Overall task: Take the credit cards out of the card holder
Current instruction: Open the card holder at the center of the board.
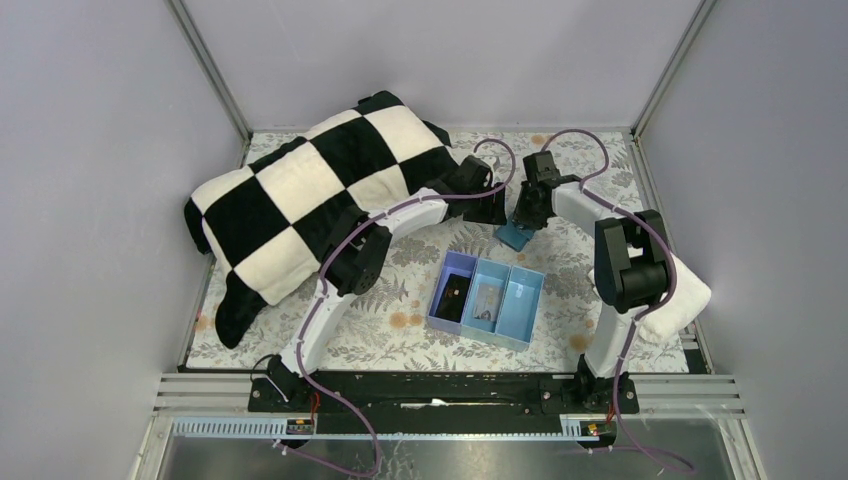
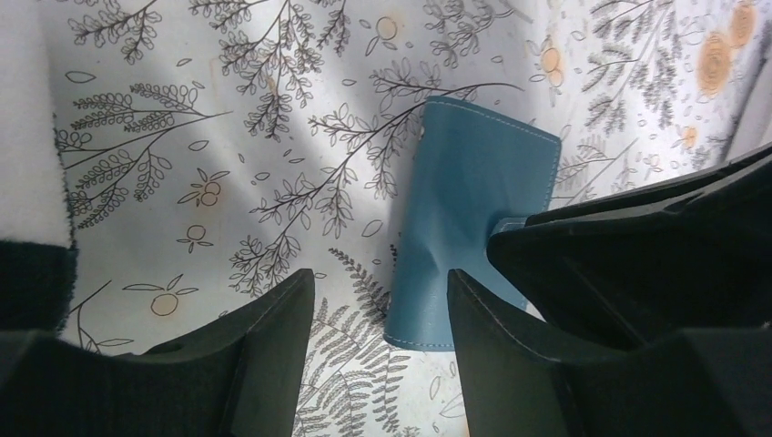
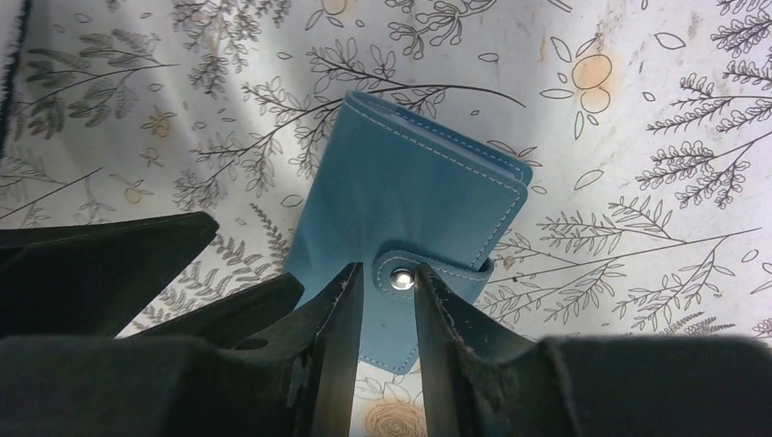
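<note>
The card holder (image 1: 516,236) is a blue wallet lying closed on the floral cloth at the back centre, its strap fastened by a metal snap (image 3: 401,279). It also shows in the left wrist view (image 2: 473,209) and in the right wrist view (image 3: 410,191). Two credit cards show; they are in the light-blue tray. My right gripper (image 1: 528,215) hovers just over the wallet, its jaws (image 3: 389,271) a narrow gap apart with the snap strap between the tips. My left gripper (image 1: 490,210) is open (image 2: 380,278) and empty beside the wallet's left edge.
A light-blue three-compartment tray (image 1: 521,300) sits in front of the wallet with small dark items in it. A black-and-white checkered blanket (image 1: 310,190) covers the back left. A white folded cloth (image 1: 680,295) lies at the right edge. Grey walls enclose the table.
</note>
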{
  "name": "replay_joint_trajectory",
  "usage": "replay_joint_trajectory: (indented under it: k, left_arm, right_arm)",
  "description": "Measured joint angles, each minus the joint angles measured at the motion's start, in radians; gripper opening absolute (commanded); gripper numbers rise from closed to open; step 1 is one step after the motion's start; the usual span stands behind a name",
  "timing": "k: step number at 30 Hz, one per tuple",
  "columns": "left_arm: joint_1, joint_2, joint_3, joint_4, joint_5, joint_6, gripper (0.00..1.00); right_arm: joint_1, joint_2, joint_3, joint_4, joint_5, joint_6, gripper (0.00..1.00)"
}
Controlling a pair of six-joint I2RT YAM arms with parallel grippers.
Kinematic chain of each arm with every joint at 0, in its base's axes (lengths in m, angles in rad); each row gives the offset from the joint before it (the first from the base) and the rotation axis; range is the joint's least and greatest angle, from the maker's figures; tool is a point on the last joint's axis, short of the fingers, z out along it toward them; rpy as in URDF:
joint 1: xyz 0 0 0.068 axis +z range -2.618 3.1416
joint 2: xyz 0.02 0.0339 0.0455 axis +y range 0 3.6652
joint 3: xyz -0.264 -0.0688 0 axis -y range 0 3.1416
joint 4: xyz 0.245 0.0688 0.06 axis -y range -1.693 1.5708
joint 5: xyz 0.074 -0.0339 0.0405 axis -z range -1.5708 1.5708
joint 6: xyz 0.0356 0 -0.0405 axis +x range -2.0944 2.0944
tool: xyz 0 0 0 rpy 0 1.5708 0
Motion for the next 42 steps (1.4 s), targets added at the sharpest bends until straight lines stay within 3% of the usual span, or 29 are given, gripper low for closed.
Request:
replay_joint_trajectory:
  k: [6, 13, 22, 27, 34, 42]
  left_arm:
    - [-0.008, 0.018, 0.009, -0.019, -0.035, 0.012, 0.60]
    - [-0.010, 0.018, 0.010, -0.021, -0.035, 0.011, 0.61]
    - [-0.010, 0.018, 0.004, -0.012, -0.035, 0.006, 0.64]
    - [-0.010, 0.010, -0.010, 0.003, -0.029, 0.018, 0.73]
    - [-0.010, 0.006, 0.069, -0.127, -0.021, 0.077, 0.77]
    - [0.021, -0.013, 0.115, -0.237, 0.064, 0.099, 0.82]
  right_arm:
    - [0.001, 0.030, 0.008, 0.005, 0.026, 0.011, 0.33]
    - [0.008, 0.032, 0.003, 0.026, 0.088, 0.015, 0.00]
    - [0.008, -0.029, -0.063, 0.064, 0.100, 0.019, 0.00]
    - [0.007, -0.148, -0.128, 0.071, 0.098, 0.021, 0.00]
    - [-0.080, -0.407, -0.383, 0.286, -0.092, 0.050, 0.00]
    - [-0.093, -0.405, -0.373, 0.399, -0.286, 0.059, 0.00]
